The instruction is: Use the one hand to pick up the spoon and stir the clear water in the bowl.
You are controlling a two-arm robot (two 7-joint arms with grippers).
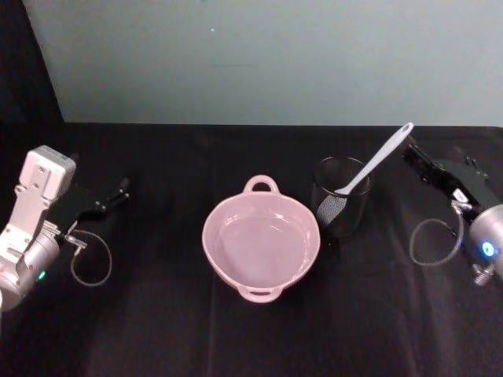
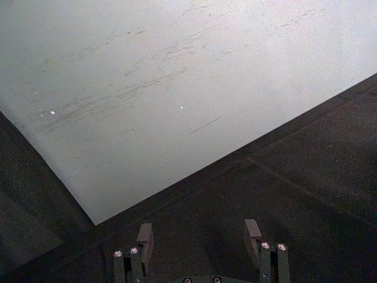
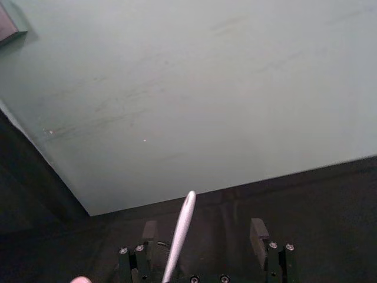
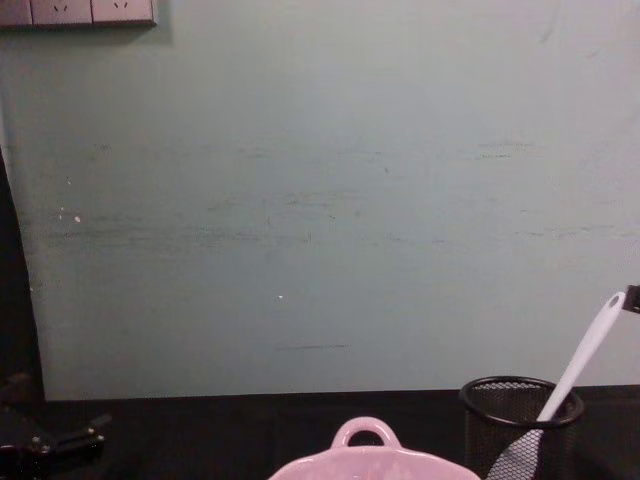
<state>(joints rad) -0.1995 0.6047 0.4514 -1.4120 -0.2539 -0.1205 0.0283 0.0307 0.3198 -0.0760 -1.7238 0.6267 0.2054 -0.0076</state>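
White spoon [image 1: 372, 163] stands tilted in the black mesh cup [image 1: 341, 206], just right of the pink bowl [image 1: 261, 239]. Approach step: right gripper [image 3: 204, 233], fingers apart, brackets the handle tip (not yet clamped); next, close and lift. Left gripper [image 2: 200, 237] rests open, well left.

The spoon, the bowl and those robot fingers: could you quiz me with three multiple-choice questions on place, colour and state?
1. Where is the spoon?
A. in the black mesh cup
B. in the bowl
C. flat on the table

2. What colour is the bowl?
A. blue
B. pale pink
C. black

3. How are the right gripper's fingers?
A. shut on the bowl's handle
B. open, either side of the spoon's handle end
C. shut on the cup

Answers: 1 A, its blade sits inside the cup; 2 B, glossy pink; 3 B, the wrist view shows gaps beside the handle.
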